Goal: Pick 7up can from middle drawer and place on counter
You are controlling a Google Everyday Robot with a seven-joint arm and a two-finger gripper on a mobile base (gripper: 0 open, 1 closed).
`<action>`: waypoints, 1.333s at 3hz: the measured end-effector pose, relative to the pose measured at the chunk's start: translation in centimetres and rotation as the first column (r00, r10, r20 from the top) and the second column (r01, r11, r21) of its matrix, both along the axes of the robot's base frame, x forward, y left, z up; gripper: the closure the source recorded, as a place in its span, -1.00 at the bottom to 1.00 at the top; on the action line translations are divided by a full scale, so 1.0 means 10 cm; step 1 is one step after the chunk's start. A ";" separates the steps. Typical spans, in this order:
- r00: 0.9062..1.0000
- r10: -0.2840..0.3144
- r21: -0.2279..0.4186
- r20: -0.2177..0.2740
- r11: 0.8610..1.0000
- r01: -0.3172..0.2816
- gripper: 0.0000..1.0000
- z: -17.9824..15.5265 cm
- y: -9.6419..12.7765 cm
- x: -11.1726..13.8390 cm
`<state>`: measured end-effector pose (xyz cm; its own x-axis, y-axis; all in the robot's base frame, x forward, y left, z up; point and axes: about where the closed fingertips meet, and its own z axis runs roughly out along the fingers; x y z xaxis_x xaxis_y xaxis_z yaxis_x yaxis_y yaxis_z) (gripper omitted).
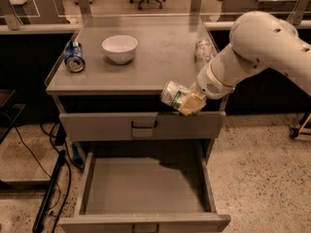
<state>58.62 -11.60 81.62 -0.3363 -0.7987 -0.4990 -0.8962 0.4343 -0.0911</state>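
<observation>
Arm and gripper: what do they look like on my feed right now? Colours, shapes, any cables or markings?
The arm is a smooth, off-white, bulbous shell with a few small dark dots. Its wrist narrows to a rounded cuff with a patch of fine dark perforations. The gripper, just before the front edge of the counter, has short yellowish-tan fingers. No cables or lettering show.

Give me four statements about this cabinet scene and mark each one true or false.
1. The gripper holds the 7up can just in front of the counter's front edge. True.
2. The 7up can lies on the floor of the middle drawer. False: it is in the gripper, above the open drawer.
3. The white bowl stands on the counter. True.
4. The blue can sits inside the bowl. False: it lies on the counter beside it.
</observation>
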 end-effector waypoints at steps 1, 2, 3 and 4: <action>1.000 -0.004 0.003 0.011 1.000 0.004 1.00 0.06 -0.02 0.03; 1.000 0.008 0.015 0.003 1.000 -0.008 1.00 0.11 -0.01 0.03; 1.000 -0.003 0.029 -0.001 1.000 0.003 1.00 0.32 -0.04 0.20; 1.000 -0.002 0.016 0.016 1.000 0.001 1.00 0.69 -0.02 0.54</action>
<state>63.98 -11.78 88.53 -0.3296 -0.7900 -0.5170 -0.8940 0.4372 -0.0980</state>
